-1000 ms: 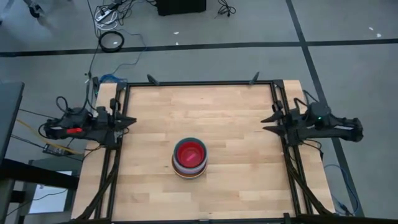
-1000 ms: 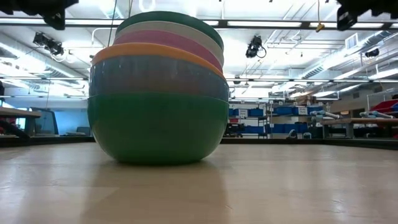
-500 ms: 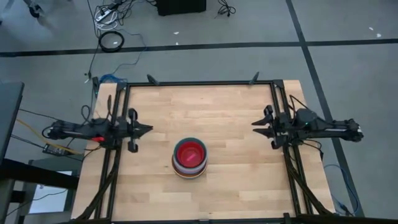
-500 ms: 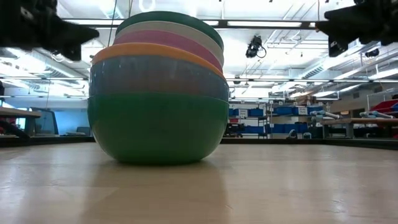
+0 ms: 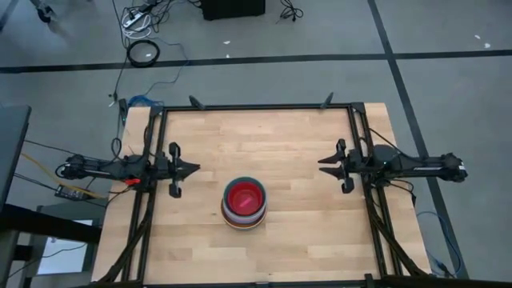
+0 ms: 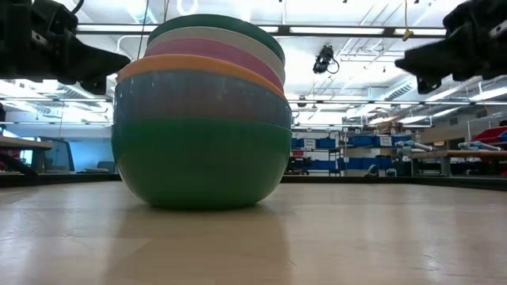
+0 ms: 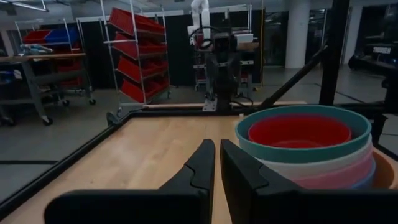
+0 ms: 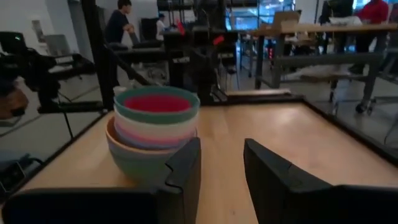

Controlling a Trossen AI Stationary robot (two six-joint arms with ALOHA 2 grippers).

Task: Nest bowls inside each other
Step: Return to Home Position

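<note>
You're holding nothing: left gripper nearly closed, right gripper partly open. Sweeping low inward would be risking tipping the bowls.

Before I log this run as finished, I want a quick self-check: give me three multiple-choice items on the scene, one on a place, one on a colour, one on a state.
1. Where is the bowl stack?
A. On the table, between the left gripper and the right gripper
B. At the table's far left corner
C. Lifted off the table

2. What colour is the innermost bowl?
A. White
B. Red
C. Blue

3. What state is the right gripper in?
A. Shut on a bowl
B. Open and empty
C. Out of view

Answers:
1 A: the high view shows the stack on the wood, between the two.
2 B: red fills the stack's centre from above.
3 B: its wrist view shows a clear gap with nothing in it.
</note>
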